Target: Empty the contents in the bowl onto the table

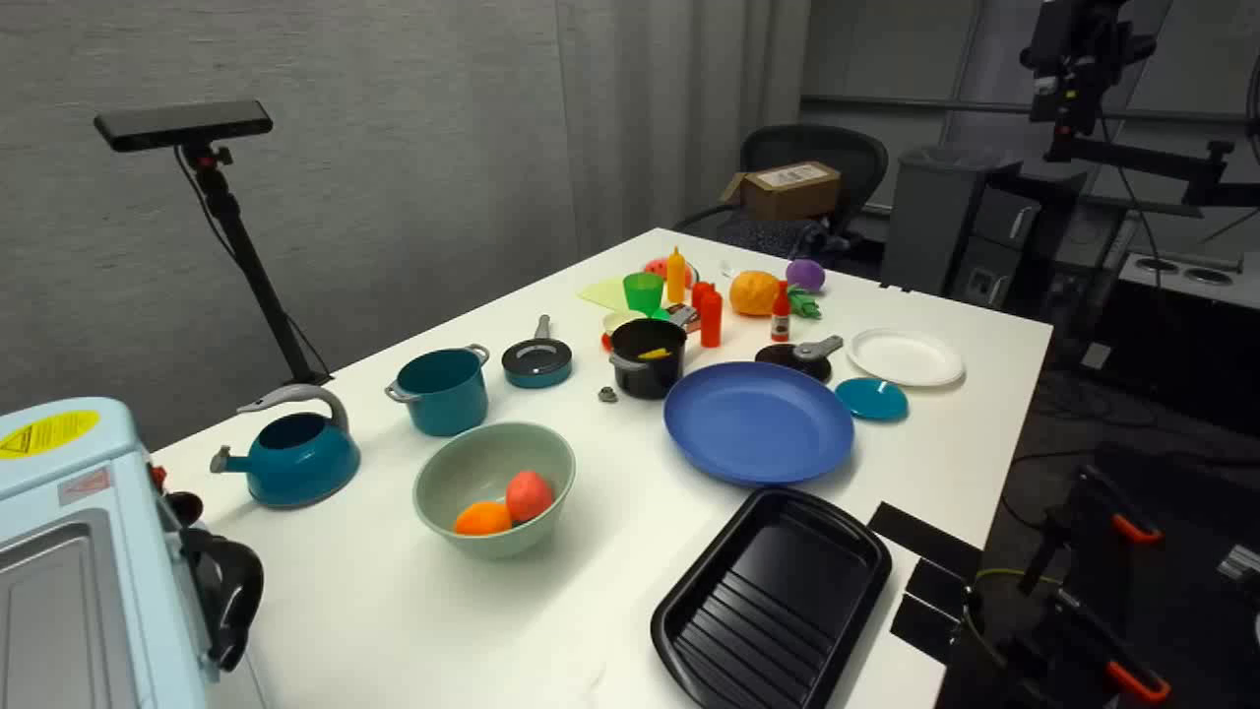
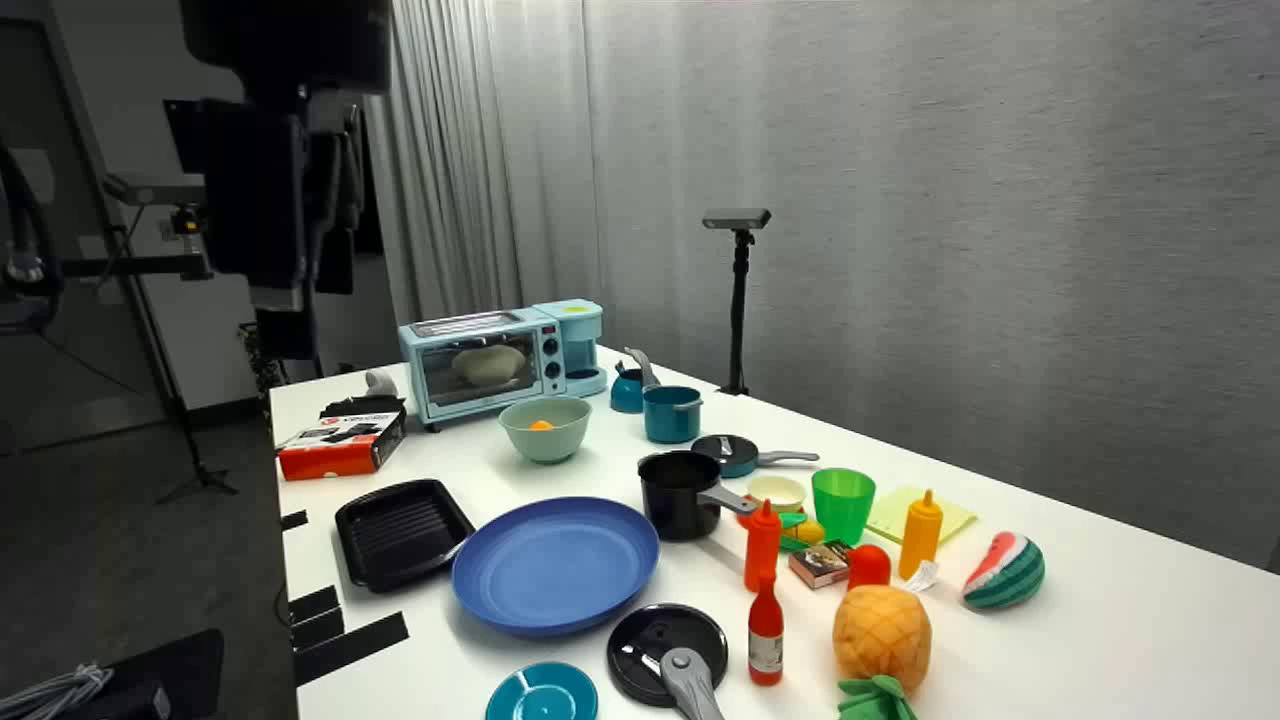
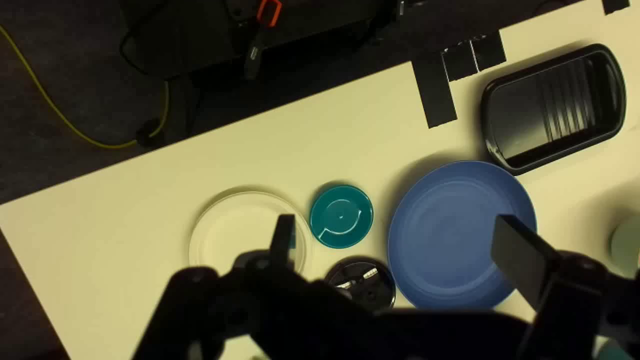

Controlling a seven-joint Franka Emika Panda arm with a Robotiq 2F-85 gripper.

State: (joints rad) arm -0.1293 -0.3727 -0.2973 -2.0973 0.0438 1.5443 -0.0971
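Note:
The pale mint-green bowl (image 1: 448, 483) stands upright on the white table (image 1: 581, 601). An orange piece (image 1: 482, 518) and a red piece (image 1: 530, 495) lie inside it. The bowl also shows in an exterior view (image 2: 560, 442), where the orange piece (image 2: 541, 425) shows over the rim and the red piece is hidden. In the wrist view the bowl (image 3: 625, 246) is cut off at the right edge. My gripper (image 3: 395, 222) is open and empty, with its fingers wide apart, high above the table over the blue plate side. It is away from the bowl.
A teal pot (image 1: 448, 394), a teal kettle (image 1: 300, 458) and a light-blue toaster oven (image 2: 480, 365) stand near the bowl. A blue plate (image 1: 758, 423), black tray (image 1: 778, 591) and black pot (image 1: 648, 359) lie beyond it. Several toy foods, including a pineapple (image 2: 880, 635), crowd one end.

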